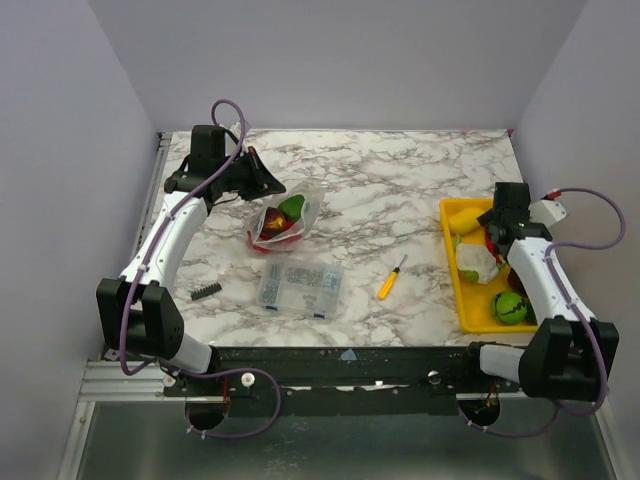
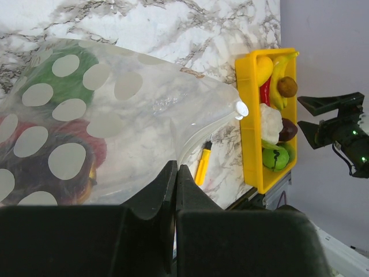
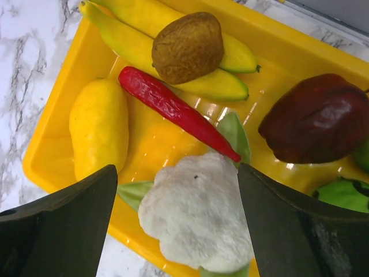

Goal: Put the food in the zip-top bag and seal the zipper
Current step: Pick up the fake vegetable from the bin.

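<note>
The zip-top bag (image 1: 286, 219) lies left of centre, see-through with white dots (image 2: 115, 115), holding green (image 2: 57, 78) and red food (image 1: 272, 228). My left gripper (image 1: 262, 183) is shut on the bag's near edge (image 2: 176, 168). The zipper rim ends at a small white tab (image 2: 242, 109) facing the tray. My right gripper (image 1: 488, 233) is open over the yellow tray (image 1: 462, 285), its jaws (image 3: 177, 173) either side of the white cauliflower (image 3: 196, 216), apart from it. Bananas (image 3: 135, 43), a brown fruit (image 3: 187, 46), a red chilli (image 3: 173, 109), a yellow fruit (image 3: 99, 133) and a dark red fruit (image 3: 320, 118) lie in the tray (image 3: 55, 138).
A rigid clear compartment box (image 1: 300, 286) sits near the front. A yellow-handled screwdriver (image 1: 390, 279) lies between the box and the tray, also in the left wrist view (image 2: 202, 164). A small black part (image 1: 205, 291) lies front left. A green ball (image 1: 509, 307) is at the tray's near end.
</note>
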`<state>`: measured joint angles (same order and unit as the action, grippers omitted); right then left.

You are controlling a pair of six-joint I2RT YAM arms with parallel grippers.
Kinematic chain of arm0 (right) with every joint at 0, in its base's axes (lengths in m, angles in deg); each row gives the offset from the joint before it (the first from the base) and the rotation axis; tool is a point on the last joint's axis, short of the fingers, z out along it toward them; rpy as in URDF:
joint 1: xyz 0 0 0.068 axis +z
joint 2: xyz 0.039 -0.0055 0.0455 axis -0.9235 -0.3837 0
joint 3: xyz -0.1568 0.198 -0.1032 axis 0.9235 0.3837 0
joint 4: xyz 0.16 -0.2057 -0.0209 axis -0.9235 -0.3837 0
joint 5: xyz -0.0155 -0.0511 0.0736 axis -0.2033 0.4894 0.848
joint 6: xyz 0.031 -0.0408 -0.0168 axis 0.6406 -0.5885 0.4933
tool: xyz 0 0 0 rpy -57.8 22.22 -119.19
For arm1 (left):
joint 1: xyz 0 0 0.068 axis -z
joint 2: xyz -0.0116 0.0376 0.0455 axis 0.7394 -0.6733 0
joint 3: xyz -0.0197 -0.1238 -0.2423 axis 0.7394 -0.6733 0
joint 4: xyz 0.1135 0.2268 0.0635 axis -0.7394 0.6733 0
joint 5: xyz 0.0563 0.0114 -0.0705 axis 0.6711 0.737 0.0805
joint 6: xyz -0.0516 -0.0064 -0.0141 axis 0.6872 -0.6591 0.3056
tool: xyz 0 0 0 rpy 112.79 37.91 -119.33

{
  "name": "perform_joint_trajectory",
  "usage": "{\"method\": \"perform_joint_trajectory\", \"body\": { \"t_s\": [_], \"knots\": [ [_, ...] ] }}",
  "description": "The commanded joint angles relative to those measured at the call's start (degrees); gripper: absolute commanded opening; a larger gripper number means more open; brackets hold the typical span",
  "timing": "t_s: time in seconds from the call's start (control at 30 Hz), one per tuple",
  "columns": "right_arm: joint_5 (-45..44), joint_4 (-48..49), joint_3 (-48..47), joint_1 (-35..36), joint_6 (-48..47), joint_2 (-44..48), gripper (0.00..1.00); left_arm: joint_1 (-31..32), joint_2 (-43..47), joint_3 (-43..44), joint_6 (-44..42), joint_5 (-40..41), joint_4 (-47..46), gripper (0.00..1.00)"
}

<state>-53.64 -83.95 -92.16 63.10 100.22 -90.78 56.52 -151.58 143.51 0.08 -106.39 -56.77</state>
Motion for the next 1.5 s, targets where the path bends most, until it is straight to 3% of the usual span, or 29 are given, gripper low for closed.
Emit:
{"method": "perform_joint_trajectory", "body": {
  "t_s": [0.0,0.2,0.4,1.0,1.2,1.37,1.47],
  "knots": [
    [1.4,5.6,-3.0,-2.0,-1.4,-6.7,0.87,-0.1,0.8,-0.4,0.2,-1.9,-0.9,0.00],
    [10.2,12.6,-2.4,-6.4,-10.5,-12.9,0.86,0.0,0.8,-0.2,0.0,-1.8,-0.6,0.00],
    [13.4,14.2,-6.0,-6.7,-17.7,-20.5,0.57,0.0,0.3,-0.1,0.3,-2.5,-0.8,0.00],
    [8.1,14.2,-12.7,-6.7,-26.3,-36.0,0.52,-0.1,0.0,-0.3,0.8,-3.5,-1.1,0.00],
    [8.8,12.4,-13.9,-6.5,-27.2,-38.6,0.38,-0.1,0.0,-0.3,0.9,-3.8,-1.2,0.00],
    [6.9,9.0,-16.3,-4.8,-27.1,-35.7,0.29,-0.1,-0.1,-0.3,1.0,-3.9,-1.2,0.00],
    [5.7,6.1,-18.3,-3.8,-26.9,-32.6,0.18,0.0,0.1,-0.2,0.9,-3.9,-1.2,0.00]
  ]
}}
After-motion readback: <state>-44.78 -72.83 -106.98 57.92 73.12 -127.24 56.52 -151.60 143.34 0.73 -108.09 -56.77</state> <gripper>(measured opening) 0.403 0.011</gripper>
